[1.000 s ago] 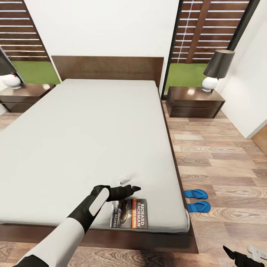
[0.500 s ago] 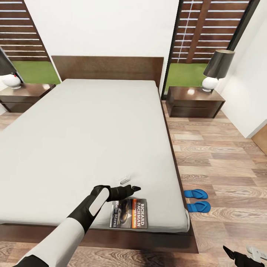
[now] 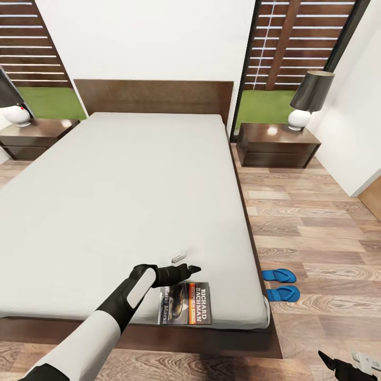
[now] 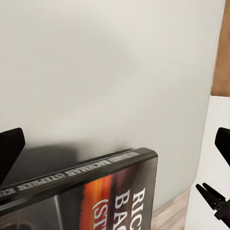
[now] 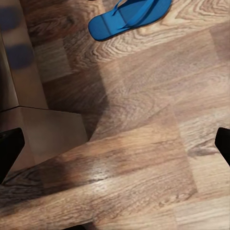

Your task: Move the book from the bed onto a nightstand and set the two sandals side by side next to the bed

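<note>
In the head view the book [image 3: 184, 310] lies flat on the bed [image 3: 132, 201] near its foot edge, toward the right foot corner, its long axis running left to right along the foot edge. The left claw [image 3: 186, 267] sits just beyond the book's far side, jaws parted and empty, so the book lies just back toward the foot edge from it; the left arm is much the nearer one. The right claw [image 3: 346, 362] hangs low over the floor off the bed's right foot corner, also spread. The two sandals [image 3: 280, 284] lie side by side on the floor beside the bed's right edge. In the left wrist view the book's dark spine and orange-banded cover with white lettering lie between the spread black fingertips [image 4: 9, 148]. In the right wrist view one blue sandal [image 5: 128, 18] rests on the wood planks ahead of the open right claw.
</note>
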### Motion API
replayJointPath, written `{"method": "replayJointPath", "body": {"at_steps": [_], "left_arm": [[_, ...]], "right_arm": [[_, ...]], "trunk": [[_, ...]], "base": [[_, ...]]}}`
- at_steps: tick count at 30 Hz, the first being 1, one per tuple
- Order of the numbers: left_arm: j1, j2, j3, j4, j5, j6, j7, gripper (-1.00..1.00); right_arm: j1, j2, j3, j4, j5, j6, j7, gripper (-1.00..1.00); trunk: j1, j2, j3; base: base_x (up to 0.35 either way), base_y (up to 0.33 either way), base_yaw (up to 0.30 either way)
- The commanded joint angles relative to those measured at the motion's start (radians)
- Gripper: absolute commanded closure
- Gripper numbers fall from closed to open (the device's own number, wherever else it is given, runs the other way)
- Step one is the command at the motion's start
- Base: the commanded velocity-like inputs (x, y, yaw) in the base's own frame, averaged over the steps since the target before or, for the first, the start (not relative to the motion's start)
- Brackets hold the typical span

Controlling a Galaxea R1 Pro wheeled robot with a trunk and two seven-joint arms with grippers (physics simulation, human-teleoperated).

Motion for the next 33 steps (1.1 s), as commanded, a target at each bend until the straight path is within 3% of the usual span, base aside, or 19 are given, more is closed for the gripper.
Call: {"method": "replayJointPath", "body": {"at_steps": [1, 33], "left_arm": [[0.000, 0.000, 0.000, 0.000, -0.002, 0.003, -0.002, -1.00], [0.000, -0.001, 0.000, 0.000, 0.000, 0.003, -0.002, -1.00]], "right_arm": [[-0.001, 0.000, -0.001, 0.002, -0.006, -0.002, 0.006, -1.00], [-0.001, 0.000, -0.001, 0.002, -0.006, -0.003, 0.006, -1.00]], "trunk": [[0.000, 0.000, -0.001], [0.000, 0.000, -0.001]], "base": [[0.000, 0.000, 0.000], [0.000, 0.000, 0.000]]}}
